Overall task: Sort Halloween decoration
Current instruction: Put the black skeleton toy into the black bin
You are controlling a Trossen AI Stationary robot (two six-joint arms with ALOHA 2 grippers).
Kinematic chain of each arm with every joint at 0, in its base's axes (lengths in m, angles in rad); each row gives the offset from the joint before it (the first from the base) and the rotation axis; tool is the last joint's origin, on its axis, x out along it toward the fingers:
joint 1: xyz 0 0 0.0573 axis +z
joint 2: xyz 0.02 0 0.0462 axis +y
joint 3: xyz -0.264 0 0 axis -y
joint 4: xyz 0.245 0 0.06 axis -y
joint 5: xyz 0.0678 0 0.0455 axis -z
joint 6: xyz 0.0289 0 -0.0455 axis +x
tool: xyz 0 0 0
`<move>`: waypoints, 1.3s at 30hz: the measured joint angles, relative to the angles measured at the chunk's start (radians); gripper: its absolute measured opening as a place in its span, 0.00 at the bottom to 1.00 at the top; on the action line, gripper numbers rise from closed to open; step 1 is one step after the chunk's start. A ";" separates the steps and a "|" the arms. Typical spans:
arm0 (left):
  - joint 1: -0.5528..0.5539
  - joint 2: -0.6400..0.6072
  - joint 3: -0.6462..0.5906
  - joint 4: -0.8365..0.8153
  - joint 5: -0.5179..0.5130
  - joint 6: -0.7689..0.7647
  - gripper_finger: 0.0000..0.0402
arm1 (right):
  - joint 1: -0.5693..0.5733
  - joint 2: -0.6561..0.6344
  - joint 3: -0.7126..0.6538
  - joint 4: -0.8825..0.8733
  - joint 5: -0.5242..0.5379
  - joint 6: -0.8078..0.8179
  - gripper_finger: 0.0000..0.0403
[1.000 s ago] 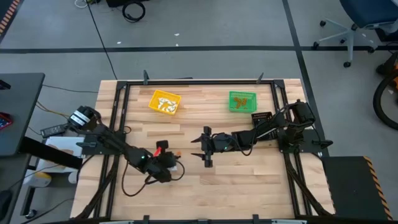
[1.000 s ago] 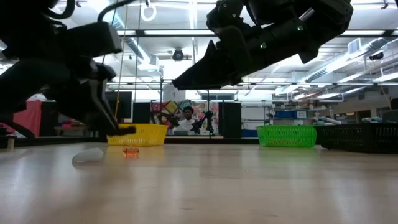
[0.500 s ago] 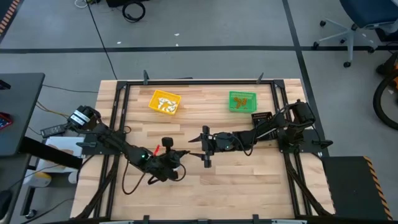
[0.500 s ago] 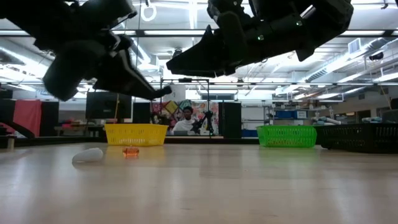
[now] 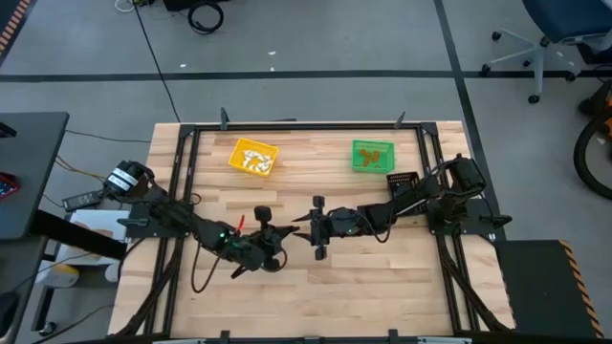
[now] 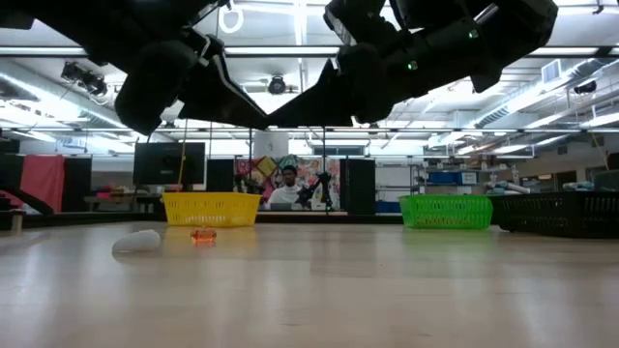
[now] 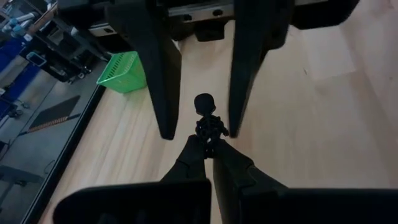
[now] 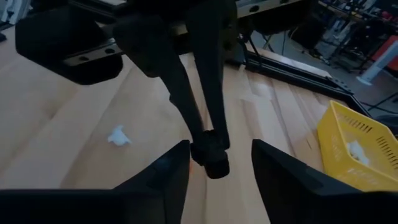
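Two dark robot arms meet tip to tip above the middle of a wooden table, raised clear of its surface. The left gripper comes in from the left with its fingers closed on a small black trinket, a tiny figure with a round head that sticks out past the fingertips toward the other arm. The right gripper comes in from the right with its two fingers apart, one on either side of the trinket, so the piece sits in the gap between them; whether they touch it yet cannot be told. In the overhead view the meeting point lies just right of the left gripper and just left of the right gripper. The trinket's long axis runs along the left fingers, left to right across the table, pointing into the right gripper's gap. This looks like a handover, and the move ahead likely turns on the right fingers closing squarely across that narrow body before the left ones let go. Far from the arms, a yellow bin holding white pieces stands at the far left, a green bin with orange pieces at the far right, and a black bin right of the green one. A white trinket and an orange trinket lie loose on the table.
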State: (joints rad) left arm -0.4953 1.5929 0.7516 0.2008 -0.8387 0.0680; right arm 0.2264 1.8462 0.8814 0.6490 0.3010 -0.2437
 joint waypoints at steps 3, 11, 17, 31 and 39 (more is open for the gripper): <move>0.000 -0.004 0.000 -0.003 0.002 0.005 0.00 | 0.001 0.000 0.000 -0.003 0.004 -0.003 0.41; 0.000 -0.006 0.000 0.000 0.003 0.005 0.00 | 0.001 0.000 0.000 -0.001 -0.007 -0.003 0.31; 0.000 -0.006 0.000 -0.009 0.003 -0.004 0.00 | 0.001 0.000 0.000 -0.001 -0.007 -0.003 0.25; 0.000 -0.006 0.000 -0.018 0.030 -0.047 0.04 | 0.001 0.001 0.000 -0.004 -0.009 -0.003 0.21; -0.002 -0.005 -0.001 -0.062 0.049 -0.103 0.13 | 0.001 0.001 0.000 -0.004 -0.008 -0.003 0.20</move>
State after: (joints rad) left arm -0.4969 1.5875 0.7506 0.1389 -0.7899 -0.0354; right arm 0.2272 1.8473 0.8810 0.6445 0.2932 -0.2462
